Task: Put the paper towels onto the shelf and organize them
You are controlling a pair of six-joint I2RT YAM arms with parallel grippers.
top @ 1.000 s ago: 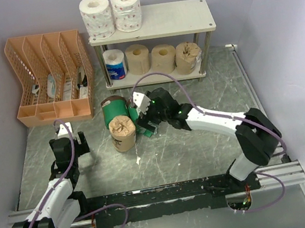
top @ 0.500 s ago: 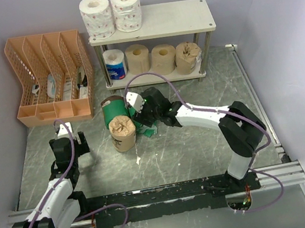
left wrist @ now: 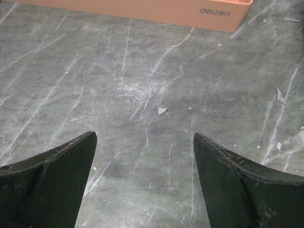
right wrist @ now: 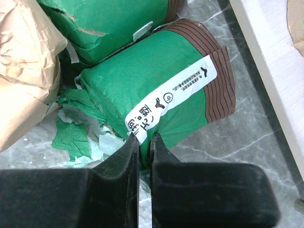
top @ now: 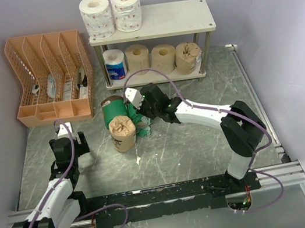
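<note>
Right gripper (right wrist: 141,138) clenched almost flat: we see its tips pressed to the white label of a green-wrapped roll (right wrist: 161,90) lying on its side on the table (right wrist: 247,142), though we cannot tell whether any wrapper is pinched between them. The left gripper (left wrist: 142,137) hangs wide open above the table, holding nothing. A second green roll (right wrist: 109,23) and a brown-paper roll (right wrist: 23,71) lie just beyond and to the left of the right gripper's tips, with the shelf (top: 177,18) close behind, six more rolls (top: 138,58) on its two tiers.
</note>
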